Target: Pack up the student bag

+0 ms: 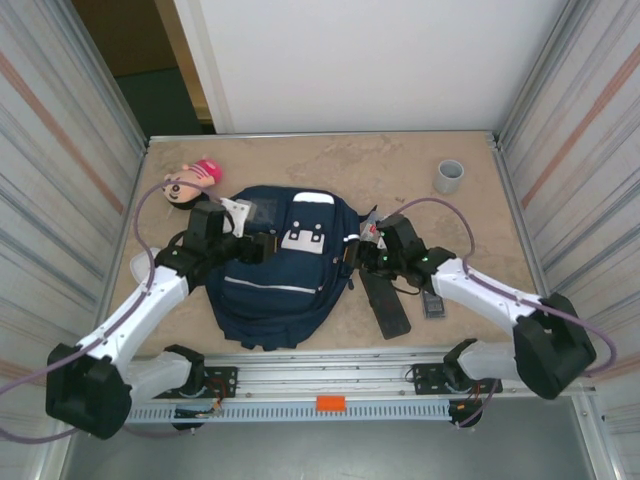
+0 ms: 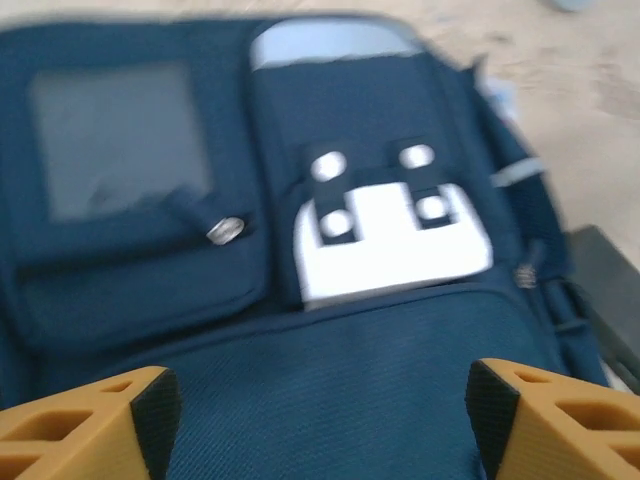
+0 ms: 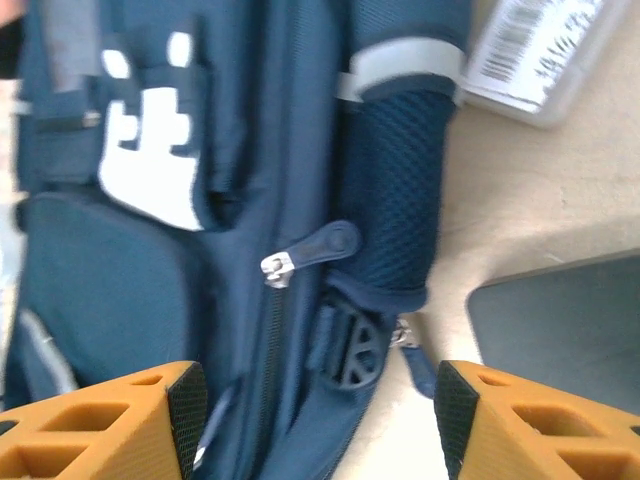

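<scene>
The student bag (image 1: 280,270) is lying flat, front up, on the bench (image 1: 400,180). It is sitting left of centre and reaching almost to the near edge, with its white patch (image 2: 390,240) toward the far edge. The left hand (image 2: 322,405) is hovering over the bag's front, coming in from the bag's left side, its orange fingers (image 2: 90,430) spread wide above the navy fabric. The right hand (image 3: 320,405) is hanging at the bag's right side, over a zip pull (image 3: 310,250) and a strap buckle (image 3: 350,350), its fingers likewise standing wide apart and gripping nothing. A dark flat case (image 1: 385,305) is lying just beside the bag on its right. A grey cup (image 1: 449,176) is standing near the far right corner, and a doll's head (image 1: 188,182) is resting near the far left corner.
</scene>
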